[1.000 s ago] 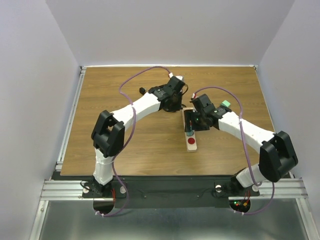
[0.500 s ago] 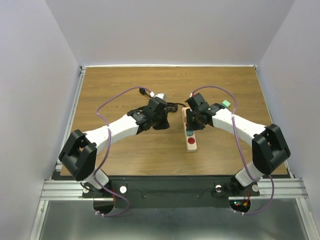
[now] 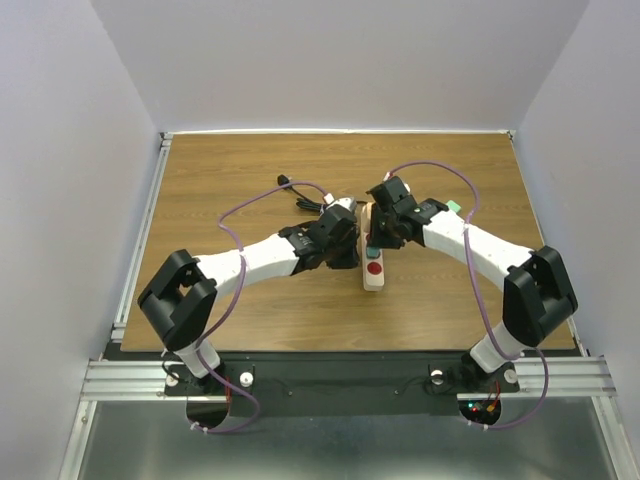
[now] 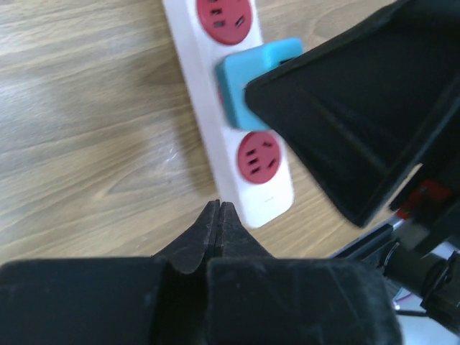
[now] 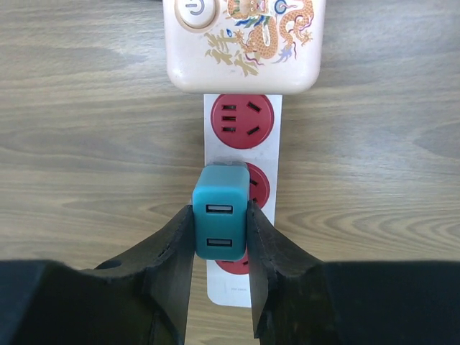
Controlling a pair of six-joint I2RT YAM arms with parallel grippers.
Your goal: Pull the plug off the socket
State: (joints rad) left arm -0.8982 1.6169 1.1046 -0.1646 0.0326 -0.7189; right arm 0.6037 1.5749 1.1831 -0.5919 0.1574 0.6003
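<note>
In the right wrist view, centre frame, our right jaws are clamped on the teal plug (image 5: 221, 223), which sits in the socket (image 5: 243, 118) at the middle of the bench (image 3: 200, 170). Our left jaws are pressed together, empty, at the socket's end; we cannot tell if they touch it. If nothing pins it, the socket may lift with the plug, or our grip may slip.
</note>
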